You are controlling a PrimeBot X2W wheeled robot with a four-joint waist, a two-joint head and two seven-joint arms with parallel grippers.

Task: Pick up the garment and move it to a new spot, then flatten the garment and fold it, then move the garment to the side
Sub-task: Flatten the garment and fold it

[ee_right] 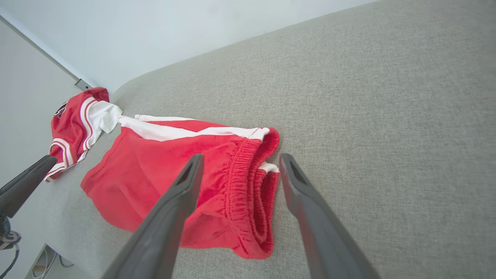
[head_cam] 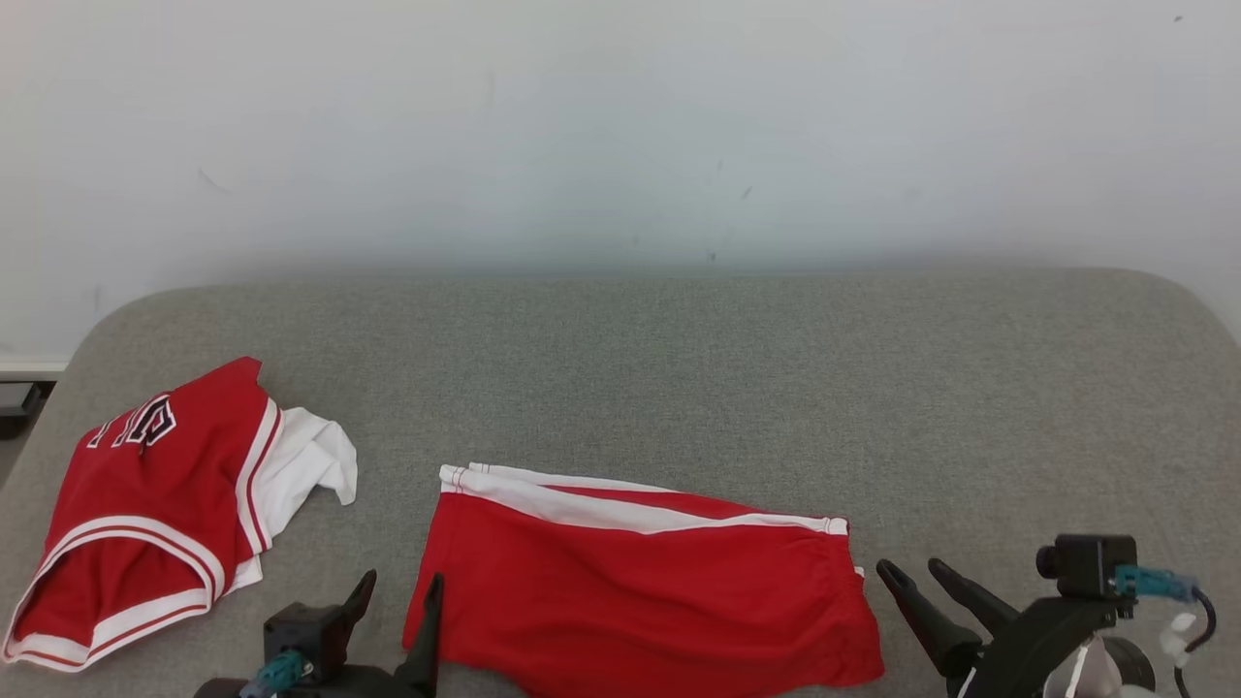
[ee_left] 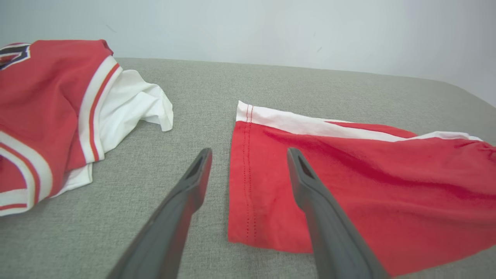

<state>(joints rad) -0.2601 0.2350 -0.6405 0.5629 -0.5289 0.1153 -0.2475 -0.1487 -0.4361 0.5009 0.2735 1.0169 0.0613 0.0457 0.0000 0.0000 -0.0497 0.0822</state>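
The garment, red shorts with a white side stripe, lies folded on the grey padded surface near its front edge. My left gripper stands open at the shorts' left hem, holding nothing. Seen from the left wrist, the left gripper straddles the stitched hem of the shorts, one finger over the cloth and one over bare surface. My right gripper is open just right of the waistband. Along the right gripper, the elastic waistband end of the shorts is seen between the fingers.
A red and white jersey lies crumpled at the left end of the grey surface, close to the shorts; it is also in the wrist views. A pale wall stands behind. Bare surface stretches behind and to the right.
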